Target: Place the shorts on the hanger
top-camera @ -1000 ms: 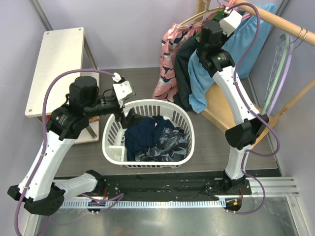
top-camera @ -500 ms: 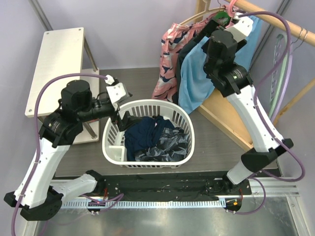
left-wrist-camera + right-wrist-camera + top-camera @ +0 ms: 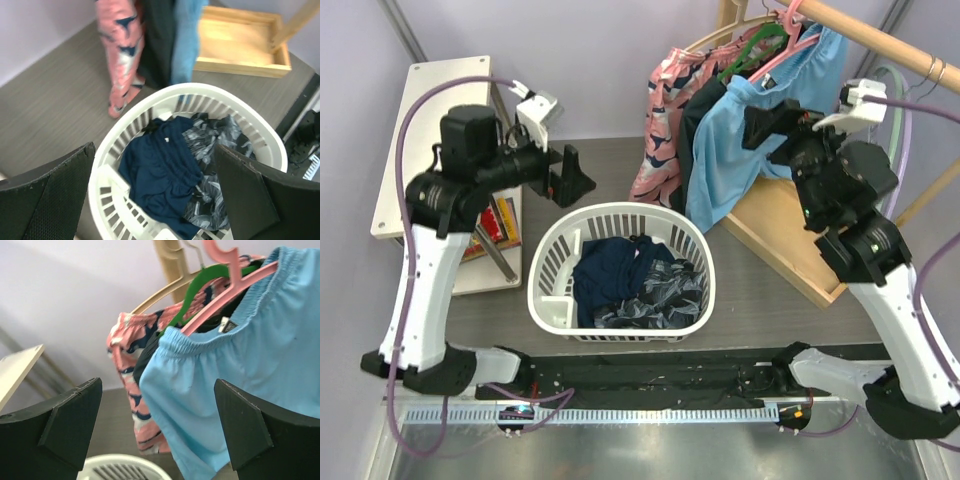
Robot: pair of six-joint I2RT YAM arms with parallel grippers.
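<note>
- Overhead view's bright and even, with soft light from above. There are only faint shadows around the basket (image 3: 620, 208) and a mild sheen on the metal strip (image 3: 650, 455) by the arm bases.
- Left wrist view's kinda soft all over. The left gripper's fingers (image 3: 47, 200) sit dark and underlit in the bottom corners.
- Ahead of the right gripper's fingers (image 3: 55, 430), the shorts (image 3: 240, 370) look bright but slightly blurry, and the wall behind is hazy.

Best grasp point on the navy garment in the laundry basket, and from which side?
Probably pinch the bunched fold at the middle of the navy garment, fingers coming straight down. It lies crumpled and exposed at the top of the pile, and the laundry basket's tall slatted wall blocks any side approach.
</note>
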